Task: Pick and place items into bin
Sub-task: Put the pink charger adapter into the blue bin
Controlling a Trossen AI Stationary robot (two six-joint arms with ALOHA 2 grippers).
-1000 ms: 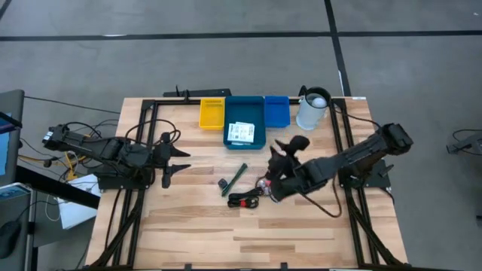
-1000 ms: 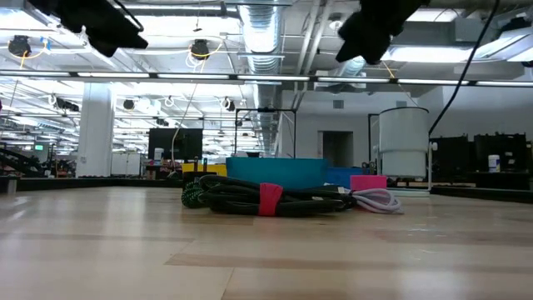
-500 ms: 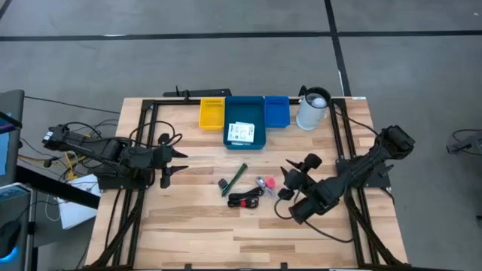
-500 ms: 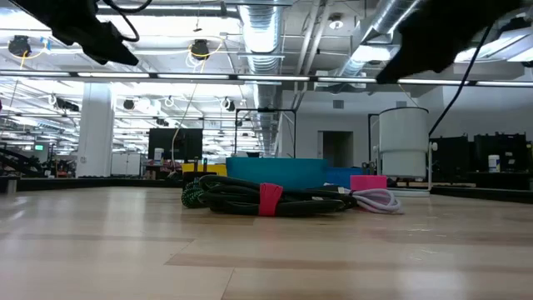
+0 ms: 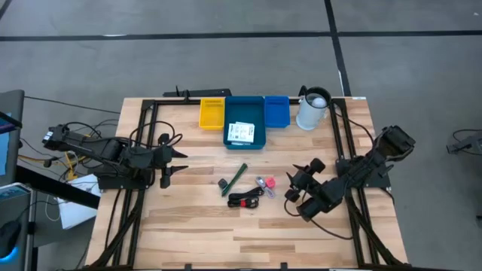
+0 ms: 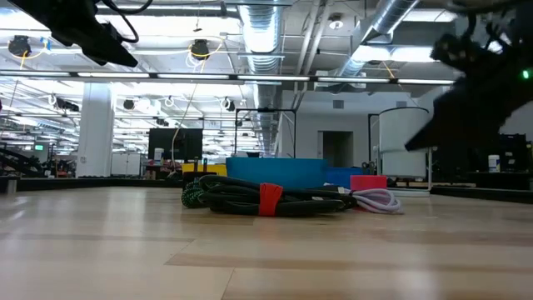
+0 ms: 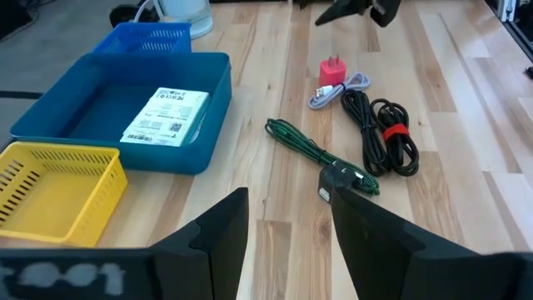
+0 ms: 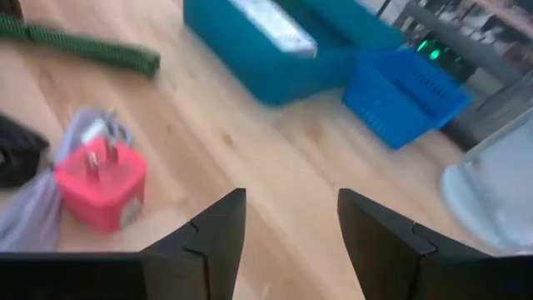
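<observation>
A green braided cable (image 5: 237, 178), a black cable with a red tie (image 5: 245, 199) and a pink plug (image 5: 264, 183) with a pale cord lie flat on the wood. White printed cards (image 5: 241, 133) lie in the teal bin (image 5: 245, 106). My right gripper (image 5: 292, 187) hangs open to the right of the pink plug (image 8: 100, 187), touching nothing. My left gripper (image 5: 179, 162) waits open near the table's left side, pointing at the green cable (image 7: 312, 150) and the black cable (image 7: 387, 137).
A yellow bin (image 5: 212, 113) and a small blue basket (image 5: 276, 111) flank the teal bin at the far edge. A white jug (image 5: 312, 109) stands to their right. Black frame rails run along both table sides. Bare wood lies toward the near edge.
My right gripper has drawn back from over the pink plug toward the table's right and near edges, and has come lower. The items have stayed where they were.
</observation>
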